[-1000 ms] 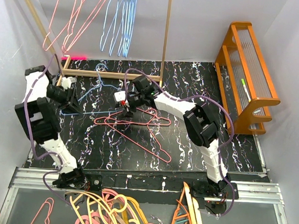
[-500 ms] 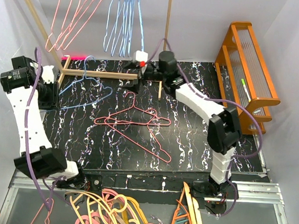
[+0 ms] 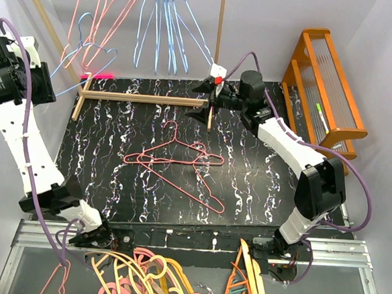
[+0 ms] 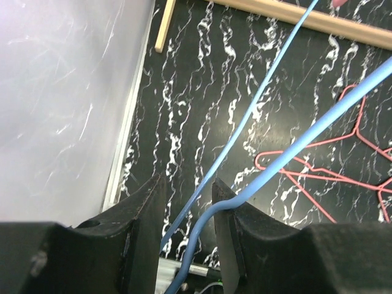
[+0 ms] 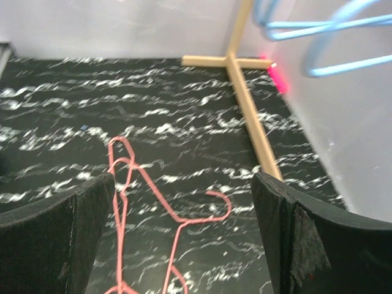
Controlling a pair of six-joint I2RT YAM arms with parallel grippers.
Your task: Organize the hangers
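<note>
My left gripper (image 3: 46, 89) is raised high at the far left, shut on a light blue wire hanger (image 3: 88, 57) that slants up towards the rail. In the left wrist view the blue hanger's wire (image 4: 278, 159) runs between the fingers of the left gripper (image 4: 188, 211). My right gripper (image 3: 204, 100) stands open and empty beside the wooden post (image 3: 219, 41). Pink-red hangers (image 3: 174, 164) lie on the black table, also below the right gripper (image 5: 184, 236) as pink wire (image 5: 147, 184). Pink hangers (image 3: 101, 9) and blue hangers (image 3: 167, 27) hang at the top.
The rack's wooden base (image 3: 142, 97) lies across the back of the table (image 3: 99, 180). An orange wooden stand (image 3: 327, 95) is at the right. Thicker orange, pink and cream hangers (image 3: 146, 278) are heaped below the near edge. White walls close in on the left and at the back.
The left arm has swung up from the table to the upper left with the blue hanger. The right gripper rose from the table, opened, and moved right to the post.
</note>
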